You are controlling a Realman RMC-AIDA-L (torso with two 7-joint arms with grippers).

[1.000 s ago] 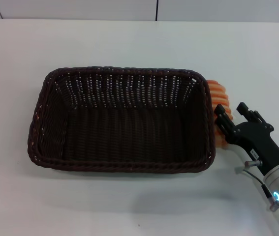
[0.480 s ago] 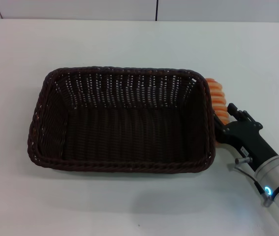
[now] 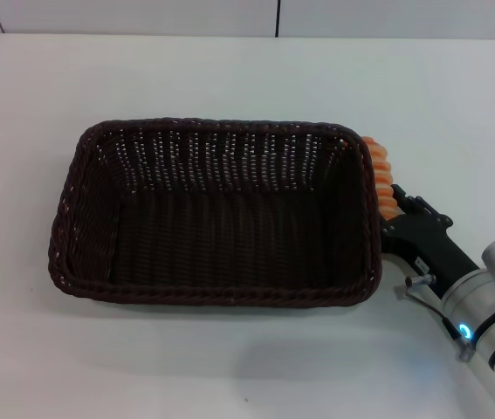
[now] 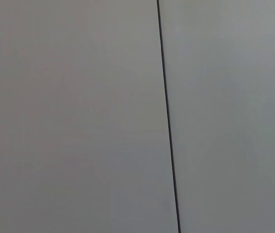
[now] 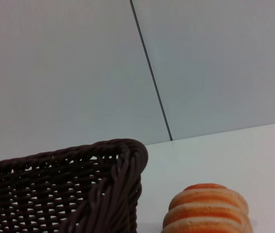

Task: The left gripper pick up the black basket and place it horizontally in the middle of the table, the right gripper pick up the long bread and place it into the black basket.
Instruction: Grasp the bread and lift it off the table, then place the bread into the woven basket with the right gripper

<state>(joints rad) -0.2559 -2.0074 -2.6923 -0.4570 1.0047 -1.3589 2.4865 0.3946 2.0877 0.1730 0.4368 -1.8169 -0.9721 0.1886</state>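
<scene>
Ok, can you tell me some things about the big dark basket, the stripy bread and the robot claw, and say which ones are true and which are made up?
1. The dark brown woven wicker basket is empty. True.
2. The tan loaf with orange ridged stripes lies inside the basket. False: it lies outside, on the white smooth tabletop, beside the basket's right end.
3. The black right gripper is at the loaf. True.
4. The left gripper reaches over the basket. False: it is nowhere in view.
</scene>
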